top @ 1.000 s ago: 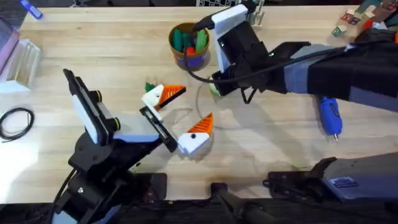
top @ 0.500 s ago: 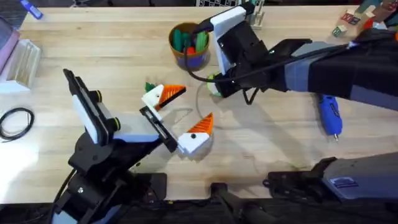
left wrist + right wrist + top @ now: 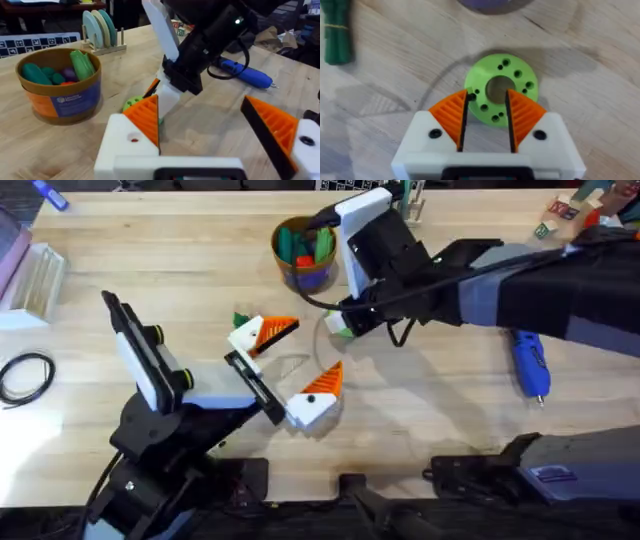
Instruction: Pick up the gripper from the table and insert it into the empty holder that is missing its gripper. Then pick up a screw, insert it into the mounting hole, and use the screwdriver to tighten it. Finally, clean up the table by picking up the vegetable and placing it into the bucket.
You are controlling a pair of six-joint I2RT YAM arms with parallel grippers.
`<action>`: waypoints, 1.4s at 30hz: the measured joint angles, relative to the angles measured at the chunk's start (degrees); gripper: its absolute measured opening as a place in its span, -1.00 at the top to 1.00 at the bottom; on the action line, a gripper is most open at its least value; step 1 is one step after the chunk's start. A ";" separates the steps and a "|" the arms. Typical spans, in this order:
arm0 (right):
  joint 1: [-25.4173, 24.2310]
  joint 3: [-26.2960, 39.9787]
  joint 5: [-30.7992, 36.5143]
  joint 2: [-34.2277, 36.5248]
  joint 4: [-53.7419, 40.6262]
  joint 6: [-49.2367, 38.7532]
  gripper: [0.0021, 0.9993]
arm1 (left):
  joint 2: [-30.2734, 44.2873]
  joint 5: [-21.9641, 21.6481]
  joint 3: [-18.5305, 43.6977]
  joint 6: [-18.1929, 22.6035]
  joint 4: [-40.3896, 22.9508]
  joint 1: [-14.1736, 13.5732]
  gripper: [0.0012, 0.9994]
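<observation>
- The right gripper (image 3: pixel 485 117), white with orange ribbed pads, hangs over a bright green round plastic disc with holes (image 3: pixel 501 88); the pads are spread slightly, flanking the near edge of the disc. Whether they touch it cannot be told.
- The right wrist view also shows the small dark green toy vegetable (image 3: pixel 338 31) lying on the wood, well apart from the disc.
- In the overhead view the right arm covers most of the disc; the vegetable (image 3: pixel 241 319) lies just left of the left gripper's far white fingertip.
- The left gripper (image 3: pixel 290 367) rests at table centre, spread wide, pinching nothing; both of its white tips carry orange wedges.
- The small round bucket with orange and blue body and tan rim (image 3: pixel 305 250) stands at the far centre and holds green and orange pieces; the left wrist view shows its tan rim (image 3: pixel 59 82) and a printed label.
- The blue pen-shaped electric screwdriver (image 3: pixel 529 366) lies on the right.
- The surface is a light wooden table (image 3: pixel 450 415); a coiled black cable (image 3: pixel 26 375) lies at the left edge.
</observation>
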 joint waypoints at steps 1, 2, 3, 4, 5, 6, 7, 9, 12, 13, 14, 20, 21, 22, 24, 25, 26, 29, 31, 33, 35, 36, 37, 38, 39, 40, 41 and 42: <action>0.30 0.10 -0.09 -0.23 0.01 0.00 0.08 | 0.00 0.00 0.00 -0.02 0.00 0.02 -1.00; 0.69 0.15 -0.14 -0.51 0.02 0.02 0.08 | 0.00 0.00 0.00 -0.02 0.00 0.02 -1.00; 1.27 0.22 -0.15 -0.75 0.04 0.02 0.08 | 0.00 0.00 0.00 -0.02 0.00 0.02 -0.99; 1.90 0.31 -0.15 -0.82 0.07 0.02 0.08 | 0.00 0.00 0.00 -0.02 0.00 0.02 -0.99; 2.49 0.36 -0.17 -0.84 0.17 0.02 0.08 | 0.00 0.00 0.00 -0.02 0.00 0.02 -0.99; 3.01 0.37 -0.17 -0.82 0.18 0.00 0.08 | 0.00 0.00 0.00 -0.02 0.00 0.02 -0.99; 3.53 0.36 -0.17 -0.80 0.18 0.00 0.08 | 0.00 0.00 0.00 -0.02 0.00 0.02 -0.99; 4.12 0.38 -0.20 -0.79 0.21 0.00 0.08 | 0.00 0.00 0.00 -0.01 0.00 0.01 -0.99; 4.04 0.38 -0.15 -0.72 0.29 0.00 0.17 | 0.00 0.00 0.00 -0.02 0.00 0.01 -0.99; 3.93 0.38 -0.15 -0.67 0.40 0.00 0.21 | 0.00 0.00 0.00 -0.02 0.00 0.02 -0.99; 3.79 0.38 -0.15 -0.54 0.40 0.01 0.25 | 0.00 0.00 0.00 -0.02 0.00 0.00 -0.99; 3.36 0.40 -0.15 0.42 -0.35 0.04 0.40 | 0.00 0.00 0.00 -0.02 0.00 0.02 -1.00; 3.36 0.40 -0.15 0.59 -0.49 0.00 0.42 | 0.00 0.00 0.00 -0.02 0.00 0.01 -1.00; 3.36 0.40 -0.15 0.76 -0.48 0.01 0.42 | 0.00 0.00 0.00 -0.02 0.00 0.01 -1.00; 3.36 0.40 -0.15 1.09 -0.37 0.01 0.42 | 0.00 0.00 0.00 -0.02 0.00 0.02 -0.99; 3.36 0.40 -0.15 1.19 -0.32 0.02 0.43 | 0.00 0.00 0.00 -0.02 0.00 0.01 -0.99; 3.36 0.40 -0.17 1.28 -0.22 0.00 0.44 | 0.00 0.00 0.00 0.00 0.00 0.02 -0.99; 3.36 0.40 -0.15 1.71 -0.02 0.02 0.47 | 0.00 0.00 0.00 -0.02 0.00 0.02 -0.99; 3.36 0.40 -0.14 2.19 -0.02 0.00 0.49 | 0.00 0.00 0.00 -0.02 0.00 0.02 -0.99; 3.36 0.47 -0.09 2.43 0.27 0.00 0.56 | 0.00 0.00 0.00 -0.02 0.00 0.02 -0.99; 3.29 0.59 -0.11 2.57 0.37 0.00 0.60 | 0.00 0.00 0.00 -0.02 0.00 0.00 -1.00; 3.27 0.64 -0.11 2.65 0.37 0.00 0.60 | 0.00 0.00 0.00 0.00 0.00 0.02 -1.00; 3.27 0.69 -0.11 2.66 0.38 0.00 0.60 | 0.00 0.00 0.00 0.00 0.00 0.01 -1.00; 3.27 0.73 -0.11 2.70 0.41 0.00 0.62 | 0.00 0.00 0.00 -0.02 0.00 0.02 -0.99; 3.27 0.73 -0.09 2.70 0.44 0.00 0.66 | 0.00 0.00 0.00 0.00 0.00 0.02 -0.99; 3.27 0.73 -0.09 2.70 0.44 -0.11 0.74 | 0.00 0.00 0.00 -0.02 0.00 0.00 -0.99; 3.25 0.73 -0.11 2.70 0.46 -0.07 0.79 | 0.00 0.00 0.00 -0.02 0.00 0.01 -0.99; 3.27 0.73 -0.11 2.70 0.46 -0.13 0.83 | 0.00 0.00 0.00 -0.02 0.00 0.00 -0.99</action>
